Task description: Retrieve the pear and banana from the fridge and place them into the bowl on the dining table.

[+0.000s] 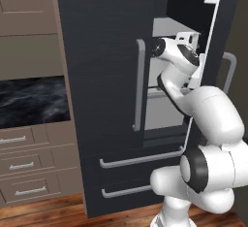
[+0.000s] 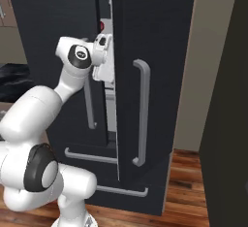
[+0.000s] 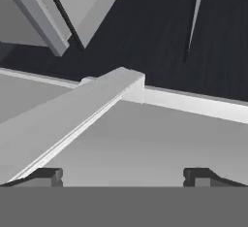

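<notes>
Fridge (image 1: 104,75) fills both base views: charcoal, 2 doors with long grey vertical handles, 2 lower drawers with grey bar handles. The right door (image 2: 155,75) hangs part open and the gap between the doors shows pale grey interior. The arm reaches up from the base and puts the gripper (image 1: 193,39) right at that gap, hand at roughly mid-door height, likely so it can push the right door wider open from inside.

In the hand view the fingers (image 3: 48,176) stand wide apart, 1 tip at each lower corner, nothing between them. Ahead of them is the pale grey inner face of the right door with a door rack running diagonally across it, and dark fridge wall behind. Spread fingers fit a door-pushing step, ready to close on fruit once it is found.

Pear and banana: not seen on the door part that shows, so presumably deeper in or on another level; can't tell which. Bowl and dining table are out of frame.

Left of the fridge, tan wooden drawer cabinets (image 1: 29,165) carry a black marbled surface (image 1: 31,100). Wood floor (image 2: 193,192) below.

Judgement: early stage, fridge door still being pushed open, reach-in not yet begun, no fruit grasped. Risk: wrist clipping the half-open door.
</notes>
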{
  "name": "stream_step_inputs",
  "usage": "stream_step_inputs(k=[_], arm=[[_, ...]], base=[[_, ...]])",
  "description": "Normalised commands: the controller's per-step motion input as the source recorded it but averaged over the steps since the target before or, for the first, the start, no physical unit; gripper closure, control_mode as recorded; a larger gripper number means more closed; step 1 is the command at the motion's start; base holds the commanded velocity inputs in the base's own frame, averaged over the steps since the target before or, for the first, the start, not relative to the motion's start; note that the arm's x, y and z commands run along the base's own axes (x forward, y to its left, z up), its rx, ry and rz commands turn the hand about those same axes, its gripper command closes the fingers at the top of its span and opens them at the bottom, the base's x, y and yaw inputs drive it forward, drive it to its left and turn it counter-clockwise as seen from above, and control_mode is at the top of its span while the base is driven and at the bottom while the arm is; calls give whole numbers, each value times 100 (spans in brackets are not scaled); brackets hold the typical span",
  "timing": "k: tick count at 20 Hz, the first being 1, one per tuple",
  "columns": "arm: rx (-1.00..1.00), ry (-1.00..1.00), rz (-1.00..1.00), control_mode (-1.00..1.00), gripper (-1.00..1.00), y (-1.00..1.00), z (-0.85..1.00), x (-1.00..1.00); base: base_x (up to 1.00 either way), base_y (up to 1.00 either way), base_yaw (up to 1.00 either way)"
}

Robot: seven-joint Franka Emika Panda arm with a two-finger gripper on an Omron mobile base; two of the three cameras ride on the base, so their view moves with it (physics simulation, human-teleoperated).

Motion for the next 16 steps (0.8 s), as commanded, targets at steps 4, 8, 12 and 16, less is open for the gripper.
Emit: stream_step_inputs(k=[4, 8, 12, 16], arm=[[0, 0, -23, -100, -100, -100, -1, -68], [0, 0, -26, -100, -100, -100, 0, -88], [1, 0, -16, -100, -100, -100, 0, -24], [0, -2, -1, -100, -100, -96, -8, 11]], base=[[0, 0, 0], [0, 0, 0], [0, 0, 0], [0, 0, 0]])
